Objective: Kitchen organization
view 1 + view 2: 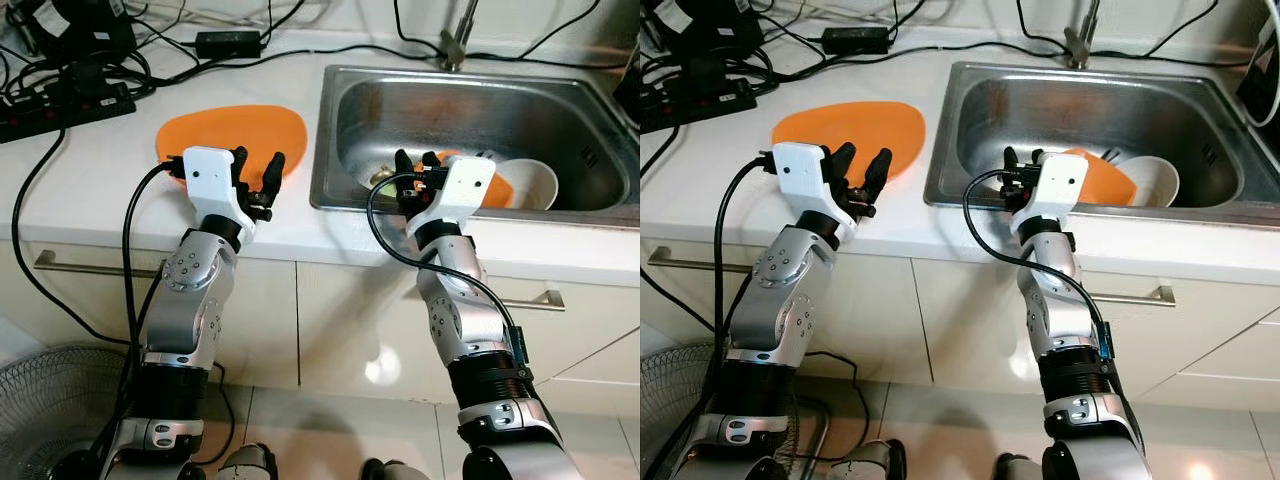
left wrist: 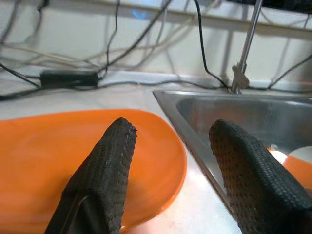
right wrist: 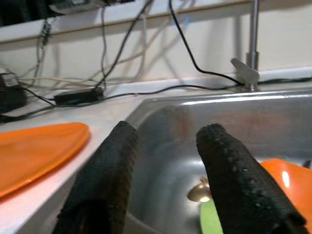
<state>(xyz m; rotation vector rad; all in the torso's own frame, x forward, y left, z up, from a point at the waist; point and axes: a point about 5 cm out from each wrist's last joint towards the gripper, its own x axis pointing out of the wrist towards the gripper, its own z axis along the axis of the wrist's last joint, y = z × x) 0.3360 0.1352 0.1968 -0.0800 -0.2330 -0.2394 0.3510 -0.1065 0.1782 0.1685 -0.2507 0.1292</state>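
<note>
An orange plate [image 1: 232, 135] lies flat on the white counter [image 1: 90, 180], left of the steel sink [image 1: 350, 120]. My left gripper [image 1: 256, 172] hovers open over the plate's near edge, nothing between its fingers [image 2: 105, 170]. Inside the sink lie a second orange plate [image 1: 1102, 180] and a white bowl [image 1: 535, 183], with a gold-coloured spoon [image 3: 201, 191] on the basin floor. My right gripper [image 1: 416, 172] stands open at the sink's front rim, over the basin's near left corner, holding nothing.
Black cables, a power adapter [image 1: 228, 43] and a power strip [image 1: 60, 108] crowd the back left of the counter. A tap [image 1: 456, 40] rises behind the sink. Cabinet fronts with bar handles [image 1: 545, 297] run below, and a floor fan [image 1: 55, 410] stands at lower left.
</note>
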